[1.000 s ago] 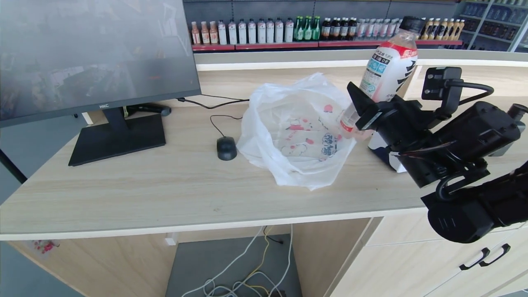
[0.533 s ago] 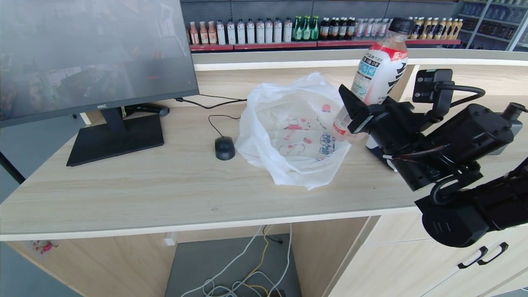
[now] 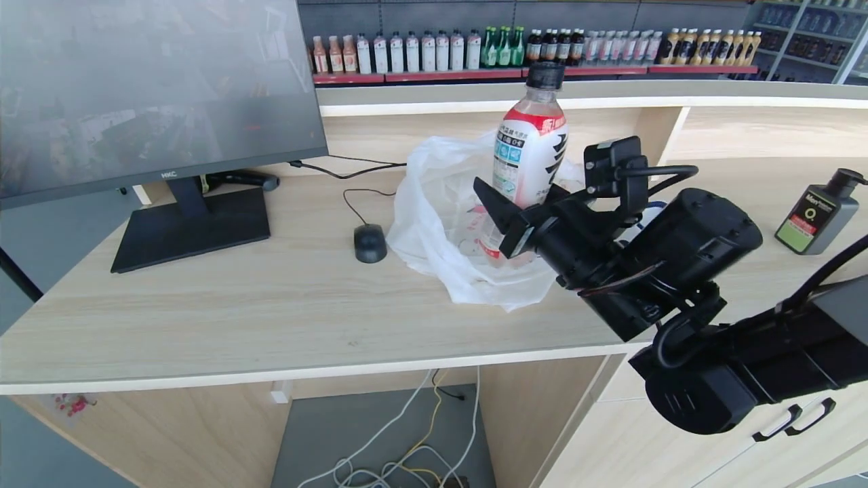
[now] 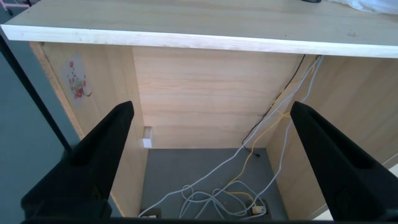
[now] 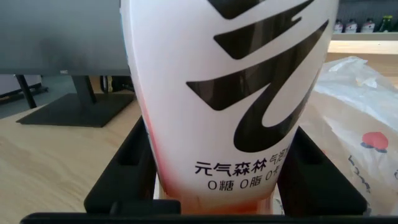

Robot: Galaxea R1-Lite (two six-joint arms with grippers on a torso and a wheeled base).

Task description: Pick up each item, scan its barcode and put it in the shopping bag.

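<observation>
Over the shopping bag (image 3: 434,217): right gripper (image 3: 515,207) is clamping the bottle (image 3: 530,149) low on its body, holding it upright; it is not yet inside
Left gripper (image 4: 211,155): hanging spread wide, gripping nothing, above counter (image 3: 271,298) height
Pump bottle (image 3: 817,215): standing at 3 o'clock of the bag; probably waiting its turn

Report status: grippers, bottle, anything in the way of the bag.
Right gripper shut on bottle, upright at shopping bag mouth. Left gripper open, empty, above counter height. Nothing in the way.

A pale wood counter (image 3: 271,305) carries a monitor (image 3: 156,88) at the left, a mouse (image 3: 370,243) beside a white bag (image 3: 434,203) mid-counter, and a dark pump bottle (image 3: 817,217) far right.
</observation>
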